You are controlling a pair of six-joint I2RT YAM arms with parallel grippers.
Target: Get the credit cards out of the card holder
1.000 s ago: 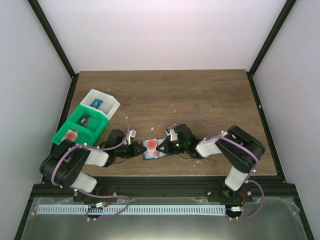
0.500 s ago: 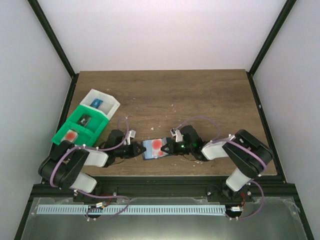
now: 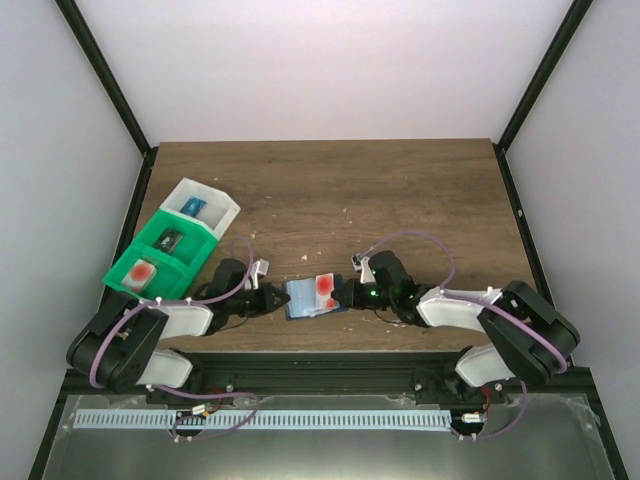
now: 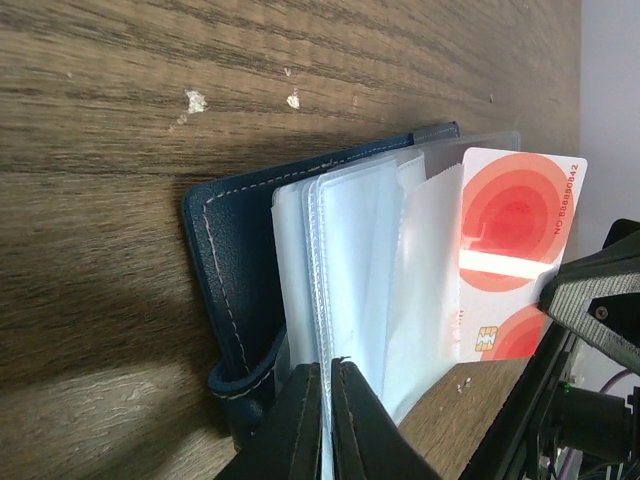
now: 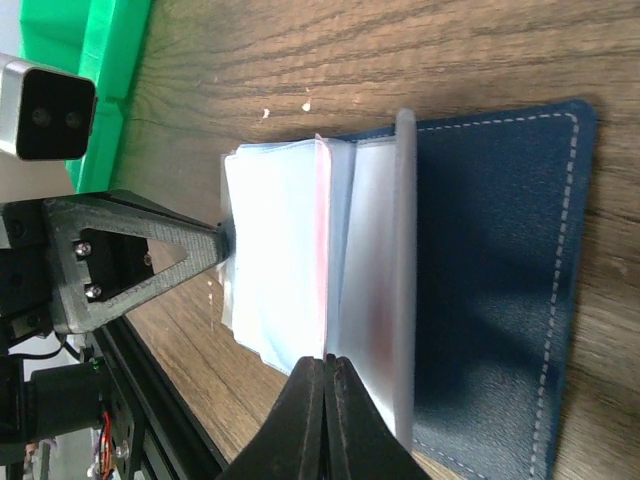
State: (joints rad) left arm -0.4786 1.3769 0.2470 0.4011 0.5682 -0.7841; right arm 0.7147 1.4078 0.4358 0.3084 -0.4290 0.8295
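The credit card (image 4: 515,225) is white with red-orange rings. Along its long edge there is a printed line which begins with "NO", then a row of digits too small to be read surely. A small golden chip (image 4: 487,338) sits near its lower corner. No brand name can be read on the card holder (image 4: 225,260).

The card holder lies open on the wooden worktop (image 4: 150,100), near the front edge, between the two arms. Its dark blue cover is below and its clear sleeves (image 4: 350,270) fan upward.

The left jaws are almost fully closed and pinch one thin clear sleeve of the card holder. The right jaws are closed on the right edge of the credit card, which sticks out of a sleeve to the right.

In the right wrist view the card appears only edge-on, as a thin pinkish line. It cannot be told whether more cards remain in the sleeves.

At the far left stand a green bin (image 3: 200,250) and a white bin (image 3: 228,213); their contents are too small to name.

Compared with one second ago, the right arm (image 3: 500,330) has moved higher and further right. The card now stands further out, and the card holder has stayed nearly in place.
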